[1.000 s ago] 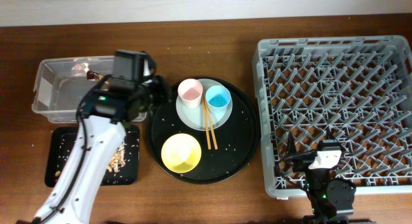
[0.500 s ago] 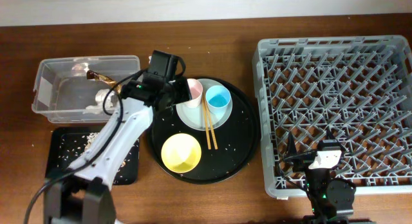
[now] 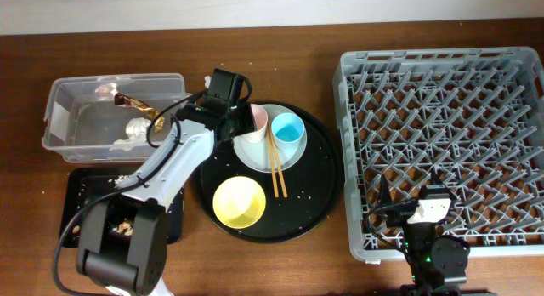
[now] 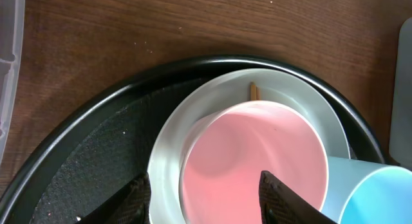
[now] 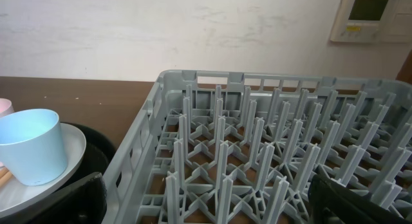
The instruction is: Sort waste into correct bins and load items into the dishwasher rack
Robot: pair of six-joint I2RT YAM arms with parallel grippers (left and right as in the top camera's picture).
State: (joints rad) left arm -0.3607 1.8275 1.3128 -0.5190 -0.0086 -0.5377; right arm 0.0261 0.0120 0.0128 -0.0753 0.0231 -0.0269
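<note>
My left gripper (image 3: 240,122) is open over the pink cup (image 3: 255,117). In the left wrist view its jaws (image 4: 209,201) straddle the near rim of the pink cup (image 4: 257,153), one finger outside and one inside. The pink cup and the light blue cup (image 3: 288,128) stand on the grey-blue plate (image 3: 252,153), with the chopsticks (image 3: 276,168) across it. The yellow bowl (image 3: 239,202) sits in front of the plate. The wrapper (image 3: 134,102) and the tissue (image 3: 136,128) lie in the clear tub (image 3: 58,117). Food scraps (image 3: 124,229) lie on the flat black tray (image 3: 78,194). My right gripper (image 5: 209,205) is open and empty at the near edge of the dishwasher rack (image 3: 442,117).
The plate and the bowl rest on a large round black tray (image 3: 323,194) dotted with white crumbs. The rack (image 5: 257,153) shows only pegs. The light blue cup (image 5: 32,147) shows at the left of the right wrist view. The left arm crosses the tub's right end.
My left arm has swung right from over the clear tub to the pink cup. The tissue and wrapper in the tub are now uncovered. The right arm has not moved.
</note>
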